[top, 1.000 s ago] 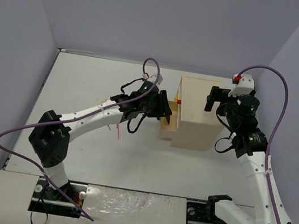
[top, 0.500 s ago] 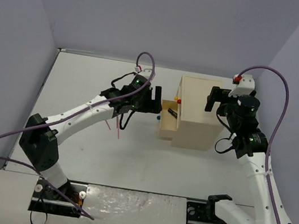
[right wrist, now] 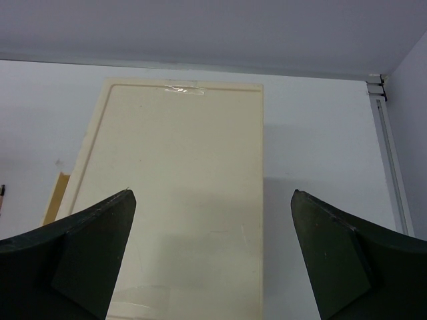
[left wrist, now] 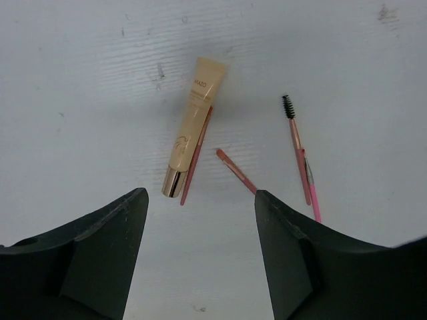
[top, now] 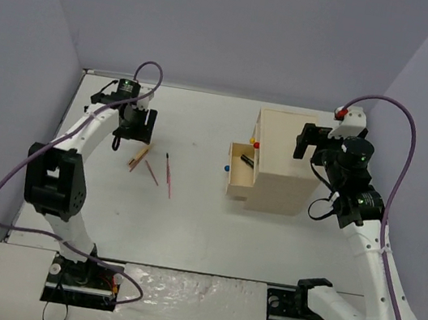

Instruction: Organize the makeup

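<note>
The tan tube (left wrist: 190,127) carries a short line of small dark print near its flat end, too blurred to read. No other lettering is legible.

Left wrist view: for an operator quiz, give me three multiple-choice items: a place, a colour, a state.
1. The leftmost pink pencil lies: A along the beige tube; B well apart from it; C crosswise over it.
2. The brush has bristles that are: A white; B green; C black.
3. The left tool is: A shut on the tube; B open, empty; C shut on the pencil.
Key: A, it runs down the tube's side; C, the tip is dark; B, its fingers stand apart with nothing between.
</note>
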You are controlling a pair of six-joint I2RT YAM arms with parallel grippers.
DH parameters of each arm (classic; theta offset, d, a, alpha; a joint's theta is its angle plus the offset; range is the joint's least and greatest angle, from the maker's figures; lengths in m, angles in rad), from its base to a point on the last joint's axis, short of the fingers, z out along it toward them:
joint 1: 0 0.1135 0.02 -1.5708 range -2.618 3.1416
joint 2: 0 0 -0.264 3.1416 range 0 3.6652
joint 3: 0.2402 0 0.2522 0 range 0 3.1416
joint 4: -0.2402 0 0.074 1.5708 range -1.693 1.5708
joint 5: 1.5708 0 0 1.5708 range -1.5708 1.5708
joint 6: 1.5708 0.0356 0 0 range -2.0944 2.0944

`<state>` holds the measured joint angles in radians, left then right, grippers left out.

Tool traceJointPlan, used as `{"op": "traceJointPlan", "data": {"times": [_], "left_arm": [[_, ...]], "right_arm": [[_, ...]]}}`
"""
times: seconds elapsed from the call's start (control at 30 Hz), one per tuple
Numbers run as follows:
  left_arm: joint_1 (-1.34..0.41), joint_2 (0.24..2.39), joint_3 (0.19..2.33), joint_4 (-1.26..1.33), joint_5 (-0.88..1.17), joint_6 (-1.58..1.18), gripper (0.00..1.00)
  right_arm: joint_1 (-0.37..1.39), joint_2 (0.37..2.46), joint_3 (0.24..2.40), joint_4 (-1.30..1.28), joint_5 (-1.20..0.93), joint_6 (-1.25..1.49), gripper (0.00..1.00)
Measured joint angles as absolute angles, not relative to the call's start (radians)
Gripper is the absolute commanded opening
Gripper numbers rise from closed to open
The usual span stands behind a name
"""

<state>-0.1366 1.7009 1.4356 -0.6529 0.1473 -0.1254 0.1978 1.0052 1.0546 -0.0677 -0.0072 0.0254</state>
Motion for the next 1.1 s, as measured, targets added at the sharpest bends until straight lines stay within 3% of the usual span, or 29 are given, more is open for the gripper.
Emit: {"op": "traceJointPlan", "data": {"times": [0.27, 1.1], "left_arm": [[-0.072, 1.909, 1.468, -0.636, 0.237, -0.098, 0.46], [-0.07, 1.987, 1.495, -0.548, 0.198, -0.123, 0.4]], "right_arm": [[0.198, 1.001, 1.046, -0.062, -0.015, 0.026, 1.0], [0.204, 0.998, 1.038, -0.062, -0.015, 0.029, 1.0]]}}
